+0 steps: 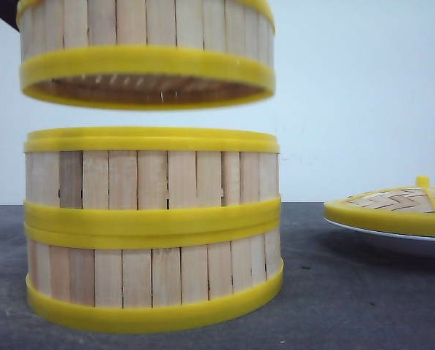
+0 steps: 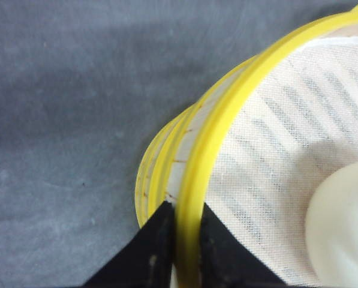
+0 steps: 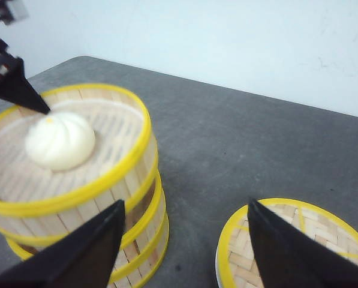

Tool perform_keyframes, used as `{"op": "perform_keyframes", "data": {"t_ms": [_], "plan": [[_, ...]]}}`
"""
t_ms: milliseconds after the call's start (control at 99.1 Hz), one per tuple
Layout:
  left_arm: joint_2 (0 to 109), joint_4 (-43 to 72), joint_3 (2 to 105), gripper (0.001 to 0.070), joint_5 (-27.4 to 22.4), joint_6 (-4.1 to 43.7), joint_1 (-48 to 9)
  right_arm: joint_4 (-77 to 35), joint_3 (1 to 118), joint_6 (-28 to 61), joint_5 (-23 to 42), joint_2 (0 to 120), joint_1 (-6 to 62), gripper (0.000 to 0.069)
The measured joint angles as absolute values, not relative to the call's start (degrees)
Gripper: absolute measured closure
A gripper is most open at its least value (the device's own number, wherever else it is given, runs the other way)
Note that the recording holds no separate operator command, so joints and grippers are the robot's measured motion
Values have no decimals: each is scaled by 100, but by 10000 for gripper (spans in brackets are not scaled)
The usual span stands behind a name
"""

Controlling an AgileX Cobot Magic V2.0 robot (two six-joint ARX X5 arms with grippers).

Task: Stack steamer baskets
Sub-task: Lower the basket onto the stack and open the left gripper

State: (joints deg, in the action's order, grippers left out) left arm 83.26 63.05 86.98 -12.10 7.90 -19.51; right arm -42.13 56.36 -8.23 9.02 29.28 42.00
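Two stacked steamer baskets (image 1: 153, 230) stand nearest on the gray tabletop (image 1: 348, 292), a third steamer basket (image 1: 147, 51) holding a white bun (image 3: 60, 141) hangs just above them, its rim pinched by the left end effector (image 2: 187, 231), while the right end effector (image 3: 184, 240) gapes wide near the woven lid (image 1: 396, 204).

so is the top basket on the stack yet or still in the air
In the air. The front view shows a gap between the top basket and the stack; the left gripper grips its rim.

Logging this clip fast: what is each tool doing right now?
Left tool: shut on the top basket rim, held above the stack.
Right tool: open, holding nothing.
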Motion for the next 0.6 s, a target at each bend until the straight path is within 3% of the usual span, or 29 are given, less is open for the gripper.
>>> {"op": "perform_keyframes", "data": {"t_ms": [595], "plan": [[8444,6093,8302,683,-1214,681,-1992,-4202,5636,-821,1074,2928,4200,298]]}}
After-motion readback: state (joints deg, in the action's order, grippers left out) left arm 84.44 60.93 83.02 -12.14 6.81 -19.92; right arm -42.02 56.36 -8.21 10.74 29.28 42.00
